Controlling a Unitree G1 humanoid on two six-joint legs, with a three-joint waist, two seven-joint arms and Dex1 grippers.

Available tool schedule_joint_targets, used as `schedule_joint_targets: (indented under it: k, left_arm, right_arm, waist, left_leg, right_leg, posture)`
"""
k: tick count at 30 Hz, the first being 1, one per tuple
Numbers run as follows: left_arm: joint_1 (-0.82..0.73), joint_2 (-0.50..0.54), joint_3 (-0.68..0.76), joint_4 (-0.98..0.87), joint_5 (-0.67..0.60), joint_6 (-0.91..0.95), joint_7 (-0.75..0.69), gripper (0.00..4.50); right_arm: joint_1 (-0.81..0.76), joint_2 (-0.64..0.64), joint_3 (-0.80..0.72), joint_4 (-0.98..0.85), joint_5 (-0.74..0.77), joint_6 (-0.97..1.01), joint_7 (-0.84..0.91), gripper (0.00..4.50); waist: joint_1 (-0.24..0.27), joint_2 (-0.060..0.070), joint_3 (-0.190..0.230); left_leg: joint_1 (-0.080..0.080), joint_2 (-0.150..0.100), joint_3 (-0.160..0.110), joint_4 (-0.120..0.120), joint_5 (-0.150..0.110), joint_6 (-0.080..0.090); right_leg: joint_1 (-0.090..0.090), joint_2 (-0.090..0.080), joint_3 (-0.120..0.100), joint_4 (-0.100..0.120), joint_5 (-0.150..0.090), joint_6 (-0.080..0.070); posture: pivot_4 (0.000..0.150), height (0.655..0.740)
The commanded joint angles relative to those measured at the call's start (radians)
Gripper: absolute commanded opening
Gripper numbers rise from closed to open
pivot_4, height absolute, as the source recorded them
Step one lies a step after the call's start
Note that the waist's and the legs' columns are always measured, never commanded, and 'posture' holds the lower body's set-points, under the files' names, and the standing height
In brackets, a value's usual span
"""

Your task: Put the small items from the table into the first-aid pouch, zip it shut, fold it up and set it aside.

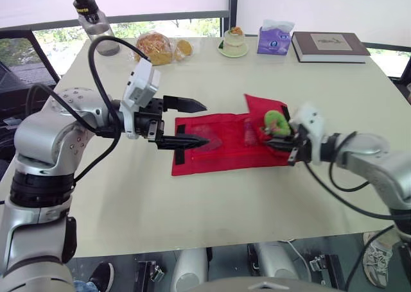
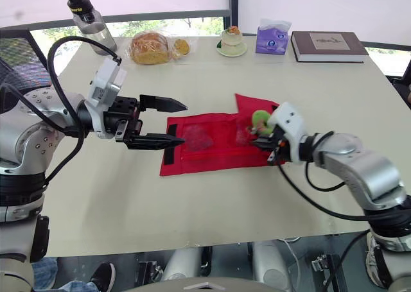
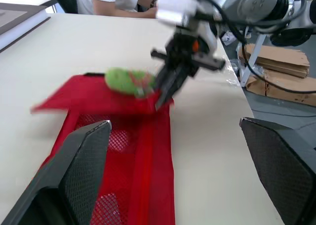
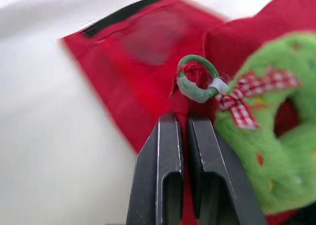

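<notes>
From the head camera, the pale surface (image 1: 192, 208) shows only part of its side edges. One red first-aid pouch (image 1: 225, 158) lies opened out flat at its centre, with a flap raised at the 1 o'clock corner. Under the mesh I count two pale shapes, both too blurred for me to say what they are.

The left pincer (image 1: 205, 122) sits at the pouch's 9 o'clock end, its two fingers spread wide with nothing between them. The lower finger lies over the black strip there, but I can't tell whether it touches. The right pincer (image 4: 183, 119) is at the 3 o'clock end, clenched on a pinch of the pouch's red fabric just below a small green ring (image 4: 195, 81). The head views show that grip only small and blurred.

Along the far edge I count five things:
- one book (image 1: 329, 46) at 1 o'clock
- one clear bottle (image 1: 93, 19) at 10 o'clock
- one bagged loaf (image 1: 156, 47) at 11 o'clock
- one purple tissue pack (image 1: 275, 38)
- one small cake (image 1: 234, 42) on a plate at 12 o'clock

One green felt wreath (image 1: 277, 120) with a checked bow rests on the pouch, right beside the right pincer. The wrist view cuts it off.
</notes>
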Motion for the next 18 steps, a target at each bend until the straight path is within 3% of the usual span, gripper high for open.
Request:
schedule_joint_targets:
  k: [1,2,6,13,18]
  left_arm:
    - [-0.006,0.01,0.031,-0.025,-0.017,0.01,0.019,4.5]
    - [-0.001,0.009,0.036,-0.03,-0.021,0.016,0.026,4.5]
    - [0.037,0.017,0.058,-0.049,-0.026,0.032,0.056,4.5]
    - [0.141,0.014,0.125,-0.093,-0.057,0.087,0.153,4.5]
    - [0.276,0.017,0.185,-0.066,-0.021,0.132,0.277,4.5]
  right_arm:
    - [-0.043,0.034,0.062,0.0,-0.08,-0.008,-0.023,0.07]
    - [-0.047,0.045,0.07,0.012,-0.106,-0.012,-0.04,0.07]
    - [-0.028,0.04,0.066,0.0,-0.134,-0.003,-0.034,1.06]
    - [0.043,0.003,-0.064,-0.107,-0.042,0.042,0.009,4.44]
    - [0.159,-0.068,-0.255,-0.179,0.044,-0.044,0.119,4.44]
  waist:
    - [-0.001,0.0,0.0]
    - [-0.001,0.0,0.0]
    - [-0.001,0.0,0.0]
    - [0.0,0.0,0.0]
    - [0.0,0.0,0.0]
  left_leg:
    - [0.0,0.0,0.0,0.0,0.0,0.0]
    - [-0.001,0.0,0.0,0.0,0.0,0.0]
    - [-0.001,0.0,0.0,0.0,0.0,0.0]
    - [0.0,0.0,0.0,0.0,0.0,0.0]
    - [0.0,0.0,0.0,0.0,0.0,0.0]
  right_leg:
    - [0.0,0.0,0.0,0.0,0.001,-0.002]
    - [-0.001,0.0,0.0,0.0,0.001,-0.002]
    - [-0.001,0.0,0.0,0.001,0.001,-0.002]
    - [-0.001,0.0,0.0,0.001,0.001,-0.002]
    - [-0.001,-0.001,0.0,0.001,0.001,-0.002]
  posture:
    - [0.15,0.7387]
    - [0.15,0.7387]
    - [0.15,0.7387]
    - [0.15,0.7387]
    - [0.15,0.7387]
